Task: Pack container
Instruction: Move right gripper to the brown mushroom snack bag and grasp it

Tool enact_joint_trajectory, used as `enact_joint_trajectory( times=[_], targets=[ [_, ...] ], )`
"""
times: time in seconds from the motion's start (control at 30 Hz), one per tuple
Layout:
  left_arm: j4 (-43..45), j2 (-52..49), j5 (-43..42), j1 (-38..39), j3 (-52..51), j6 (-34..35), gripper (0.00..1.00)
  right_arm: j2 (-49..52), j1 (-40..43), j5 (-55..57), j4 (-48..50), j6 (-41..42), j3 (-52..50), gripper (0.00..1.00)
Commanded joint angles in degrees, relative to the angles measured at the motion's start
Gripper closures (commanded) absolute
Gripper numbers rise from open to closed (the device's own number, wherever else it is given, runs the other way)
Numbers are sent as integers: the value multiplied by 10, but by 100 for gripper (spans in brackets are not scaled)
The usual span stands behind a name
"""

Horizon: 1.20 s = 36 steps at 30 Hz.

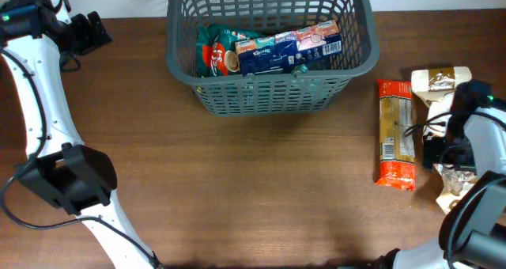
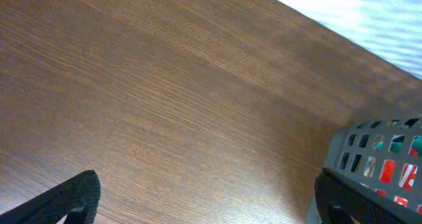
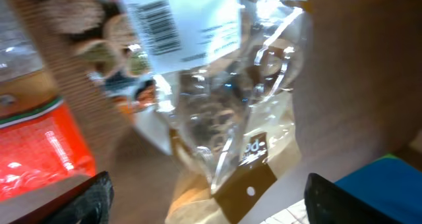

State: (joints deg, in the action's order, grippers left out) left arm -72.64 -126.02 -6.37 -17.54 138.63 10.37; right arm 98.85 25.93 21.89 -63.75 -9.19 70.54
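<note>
Right end effector (image 3: 208, 188) — spread open over the clear snack bag (image 3: 224, 112) — has the container (image 1: 269, 95) up-left in the overhead view.

Dark grey slotted basket (image 1: 273, 95) is showing a blue-and-white pack (image 1: 273, 55) and a green-red packet (image 1: 212, 54). Right side, an orange-red packet (image 1: 394, 134) is lying by a clear bag (image 3: 244, 118) with brown-gold trim. The table (image 1: 237, 182) is looking brown woodgrain.

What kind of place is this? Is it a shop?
More likely a robot practice room than a shop, though I can't be sure. A left arm and right arm sit at a plain wooden table, and snack packs lie in a grey basket.
</note>
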Motion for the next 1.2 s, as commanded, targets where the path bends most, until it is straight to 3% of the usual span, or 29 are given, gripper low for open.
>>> enact_joint_trajectory(
  times=[0.0, 0.17, 0.33, 1.17],
  targets=[
    [1, 0, 4, -2, -1, 7, 1, 10, 35, 17, 11, 9, -3, 12],
    [1, 0, 4, -2, -1, 7, 1, 22, 69, -26, 17, 27, -3, 17],
    [1, 0, 4, -2, -1, 7, 1, 23, 54, -51, 18, 28, -3, 5],
    [1, 0, 4, -2, -1, 7, 1, 85, 43, -37, 62, 11, -20, 9]
  ],
)
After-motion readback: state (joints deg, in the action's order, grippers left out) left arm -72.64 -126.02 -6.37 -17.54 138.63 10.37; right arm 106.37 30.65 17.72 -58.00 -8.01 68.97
